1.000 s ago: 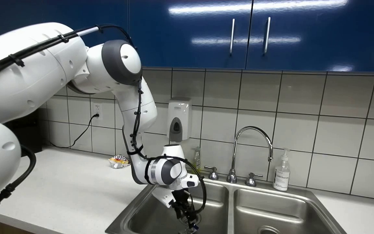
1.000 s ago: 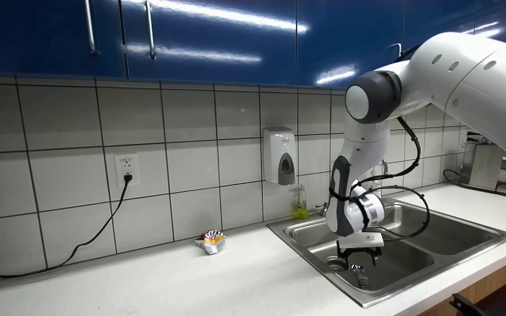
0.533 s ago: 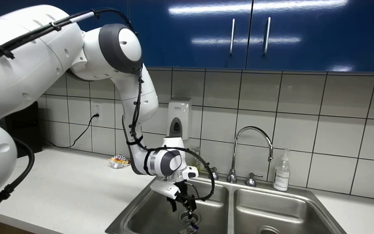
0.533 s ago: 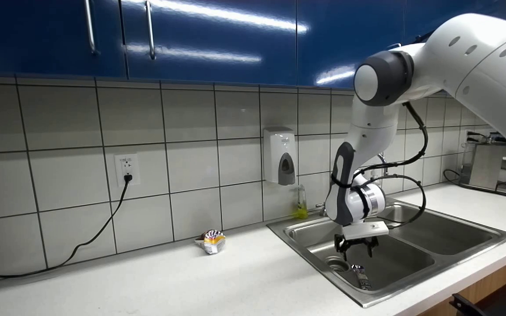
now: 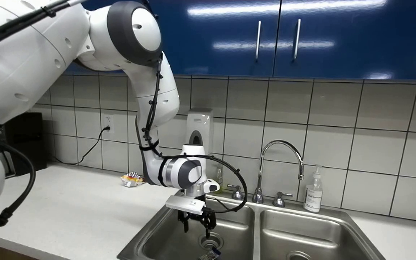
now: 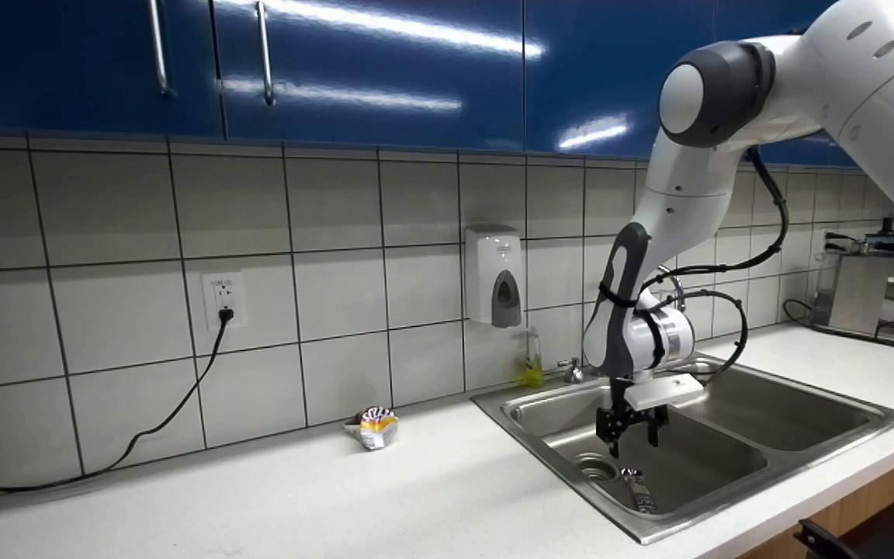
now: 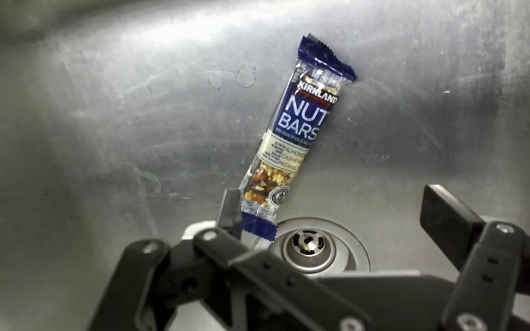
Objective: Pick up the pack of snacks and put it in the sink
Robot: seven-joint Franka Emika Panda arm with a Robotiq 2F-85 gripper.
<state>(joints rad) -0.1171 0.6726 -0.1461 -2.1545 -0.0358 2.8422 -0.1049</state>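
Robot gripper, jaws spread wide, hanging over a basin of the steel sink, Kirkland nut bar packet lying label-up on that basin's floor, one end by the drain, crumpled wrapper on the white tabletop.

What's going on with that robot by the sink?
The robot arm has its tool wide open above the sink, with nothing in its grasp. The nut bar is lying down in the sink, near a drain. The job is to put that snack in there, so it looks done. A shiny, colourful packet sits on the counter.
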